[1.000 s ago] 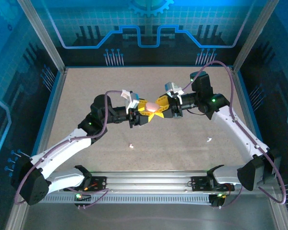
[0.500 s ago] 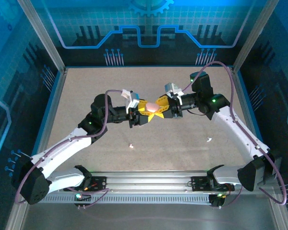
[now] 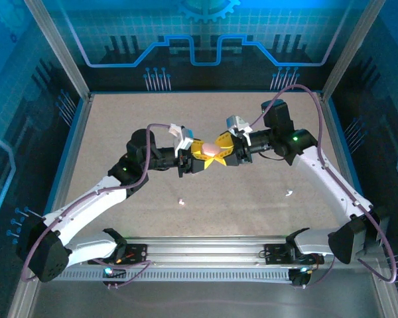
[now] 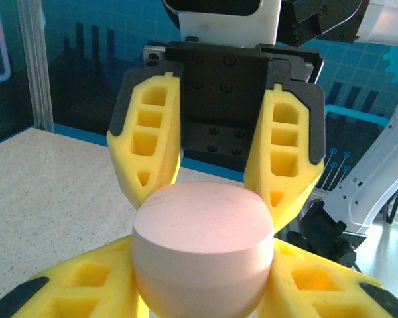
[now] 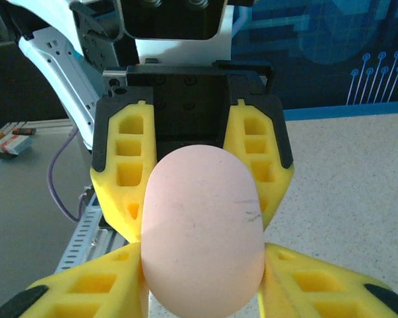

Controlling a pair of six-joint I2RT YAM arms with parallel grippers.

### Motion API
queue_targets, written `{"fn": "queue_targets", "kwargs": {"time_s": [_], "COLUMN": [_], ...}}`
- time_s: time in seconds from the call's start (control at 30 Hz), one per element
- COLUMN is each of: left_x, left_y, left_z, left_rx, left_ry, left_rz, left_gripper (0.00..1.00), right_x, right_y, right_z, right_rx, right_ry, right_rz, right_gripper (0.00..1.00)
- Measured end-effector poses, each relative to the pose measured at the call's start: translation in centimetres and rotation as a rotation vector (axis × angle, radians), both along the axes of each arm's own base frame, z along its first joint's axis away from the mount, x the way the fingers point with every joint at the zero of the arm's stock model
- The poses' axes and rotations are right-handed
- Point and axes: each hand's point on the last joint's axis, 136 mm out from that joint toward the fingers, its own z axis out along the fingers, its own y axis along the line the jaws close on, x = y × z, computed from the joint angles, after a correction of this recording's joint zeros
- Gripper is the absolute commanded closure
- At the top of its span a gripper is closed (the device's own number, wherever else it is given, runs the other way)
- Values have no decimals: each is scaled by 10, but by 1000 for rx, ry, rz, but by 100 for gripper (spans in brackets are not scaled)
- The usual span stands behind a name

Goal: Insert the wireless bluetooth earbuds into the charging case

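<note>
Speckled beige desk (image 3: 119,132), blue-panelled enclosure. Mid-desk, raised off the surface: left fingers (image 4: 73,285) clamped on pink charging case (image 4: 202,245). Right fingers (image 5: 318,285) flank its other end; cannot tell if they grip. White earbud (image 3: 182,201) and second earbud (image 3: 289,193) lie on desk, well apart.

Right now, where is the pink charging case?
The pink charging case is above the table's centre in the top view, gripped by the left gripper, right gripper flanking its other end.
</note>
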Motion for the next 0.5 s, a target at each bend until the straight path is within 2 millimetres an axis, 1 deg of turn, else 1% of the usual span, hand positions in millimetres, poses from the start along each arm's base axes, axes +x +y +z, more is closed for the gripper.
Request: {"fn": "queue_targets", "kwargs": {"time_s": [0.07,0.2,0.5], "left_x": [1,1,4], "left_y": [0,0,1], "left_z": [2,2,1], "left_rx": [-1,1,4], "left_ry": [-15,-19,-16], "left_rz": [6,6,22], "left_gripper": [70,70,69], "right_x": [1,3,11], "right_y": [0,1,-1], "right_z": [3,9,9], "right_rx": [-3,1,-9], "right_ry": [20,45,86], "right_rz": [-6,-18,-69], "right_gripper": [51,49,47]}}
